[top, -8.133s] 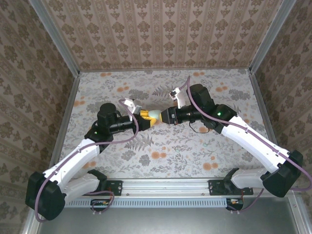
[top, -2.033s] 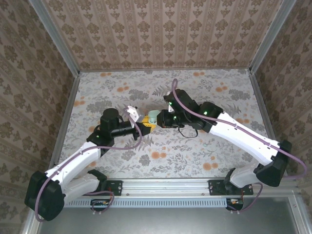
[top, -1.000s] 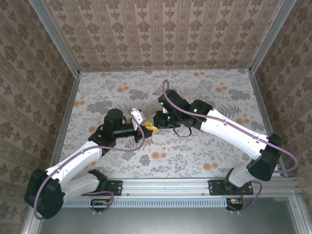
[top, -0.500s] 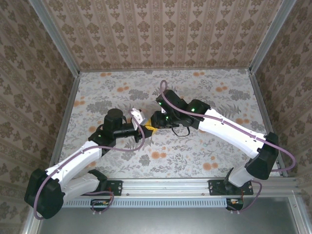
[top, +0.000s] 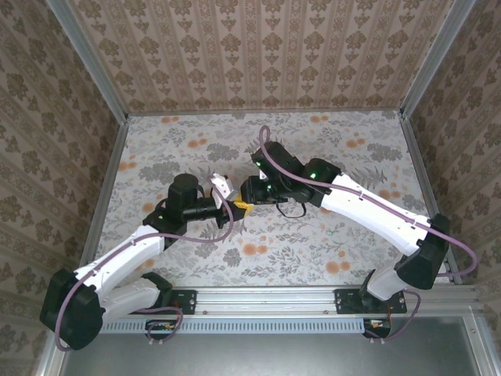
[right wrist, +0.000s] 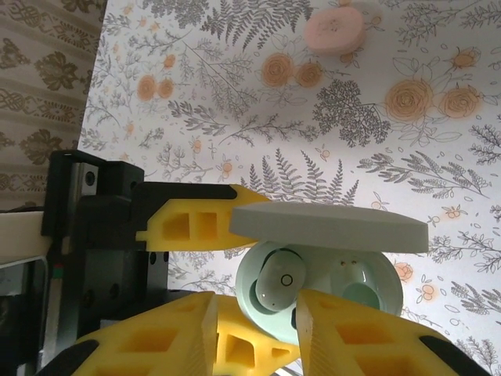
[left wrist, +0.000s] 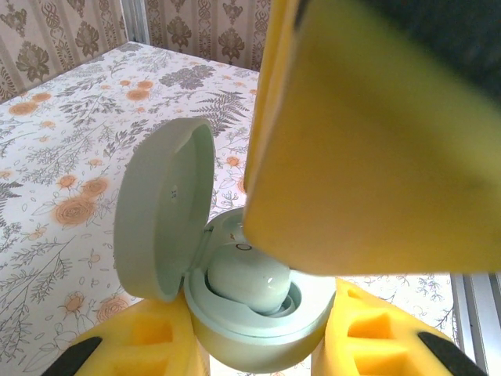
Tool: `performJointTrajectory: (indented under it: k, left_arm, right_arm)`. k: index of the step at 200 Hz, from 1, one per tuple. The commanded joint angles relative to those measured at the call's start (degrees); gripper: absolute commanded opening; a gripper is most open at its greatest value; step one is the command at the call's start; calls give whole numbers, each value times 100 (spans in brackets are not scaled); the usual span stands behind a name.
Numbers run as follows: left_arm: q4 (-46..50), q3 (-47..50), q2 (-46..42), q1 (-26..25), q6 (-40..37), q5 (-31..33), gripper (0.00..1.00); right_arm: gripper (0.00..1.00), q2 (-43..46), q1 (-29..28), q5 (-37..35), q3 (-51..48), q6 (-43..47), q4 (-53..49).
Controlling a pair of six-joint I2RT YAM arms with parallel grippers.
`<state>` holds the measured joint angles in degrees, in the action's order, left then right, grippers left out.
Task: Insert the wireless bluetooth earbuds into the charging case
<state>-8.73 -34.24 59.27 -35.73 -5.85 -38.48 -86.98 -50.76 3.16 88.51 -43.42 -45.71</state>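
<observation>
Floral table (top: 329,235) lies beneath the left claw (left wrist: 258,348), clenched on the open case (left wrist: 235,345), one earbud (right wrist: 275,286) seated inside, right claw (right wrist: 257,304) closing just above it.

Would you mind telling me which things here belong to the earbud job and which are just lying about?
Job: charging case, lid open, gripped by the left hand; earbud seated in it; right hand at the case.
Lying about: pink round piece on the table.
</observation>
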Motion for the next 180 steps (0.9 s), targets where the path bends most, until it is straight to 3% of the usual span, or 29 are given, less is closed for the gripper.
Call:
performJointTrajectory:
  k: [1,66,131,180]
  left_arm:
    - [-114,-180,-53,-49,-110,-1,1]
    - [-284,-144,-96,-74,-104,38,1]
    - [-457,56,-341,-101,-123,353,0]
    - [-718,240,-402,-105,-153,557,0]
  right_arm:
    - [29,360,62,-131,75,47,-30]
    - [17,279,110,333,-411,-16,445]
    - [15,135,110,388,-495,20,454]
    - [16,765,446,475,-631,-174,611]
